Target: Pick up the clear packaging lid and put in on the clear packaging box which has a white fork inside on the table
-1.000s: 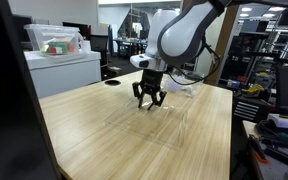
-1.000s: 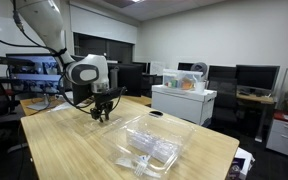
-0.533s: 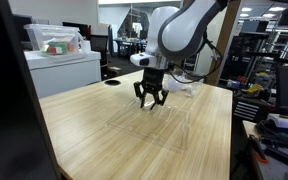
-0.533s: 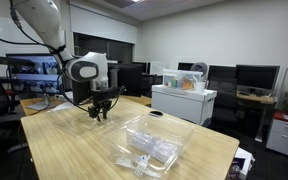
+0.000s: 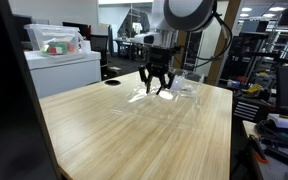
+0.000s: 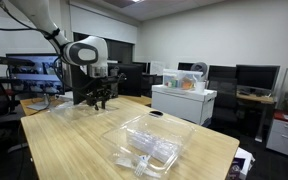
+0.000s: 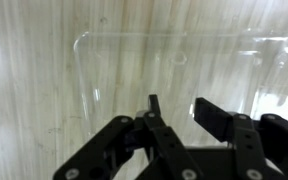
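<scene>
The clear packaging lid shows in the wrist view as a faint rounded rectangular outline over the wood grain. My gripper is closed on its near edge. In both exterior views the gripper is raised a little above the table, and the lid shows only as glints below it. The clear packaging box stands on the table apart from the gripper. The white fork shows through its wall. The box also shows behind the gripper in an exterior view.
A small black round hole lies near the table's rim. A white cabinet with a clear bin on top stands beside the table. Desks, monitors and chairs surround it. A dark upright blocks one side of an exterior view.
My gripper has risen from the tabletop and moved toward the clear box. The lid's glints moved with it.
</scene>
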Controlling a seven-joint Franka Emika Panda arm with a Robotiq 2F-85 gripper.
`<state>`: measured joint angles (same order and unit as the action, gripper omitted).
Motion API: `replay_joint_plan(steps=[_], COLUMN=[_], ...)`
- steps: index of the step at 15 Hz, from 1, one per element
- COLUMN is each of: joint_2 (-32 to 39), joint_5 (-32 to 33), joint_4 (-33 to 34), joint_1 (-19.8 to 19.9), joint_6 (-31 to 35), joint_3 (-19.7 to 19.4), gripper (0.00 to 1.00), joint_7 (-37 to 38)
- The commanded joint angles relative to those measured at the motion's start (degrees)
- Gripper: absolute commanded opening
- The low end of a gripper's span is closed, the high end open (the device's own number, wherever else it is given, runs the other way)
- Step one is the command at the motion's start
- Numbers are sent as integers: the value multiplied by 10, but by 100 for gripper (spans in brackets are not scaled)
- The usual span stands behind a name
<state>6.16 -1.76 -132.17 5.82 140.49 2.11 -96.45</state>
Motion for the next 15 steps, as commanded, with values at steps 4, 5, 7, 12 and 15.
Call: replay_joint_plan(steps=[4, 5, 7, 12, 15], joint_2=[-60, -63, -68, -69, -56], joint_5=[20, 23, 30, 27, 13], joint_4=[23, 28, 38, 63, 90], joint_1=[1, 2, 7, 20, 33], joint_6=[-29, -29, -36, -40, -45], joint_3=[-44, -51, -67, -97, -116], gripper=[16, 16, 16, 16, 16], joint_7=[12, 12, 6, -12, -43])
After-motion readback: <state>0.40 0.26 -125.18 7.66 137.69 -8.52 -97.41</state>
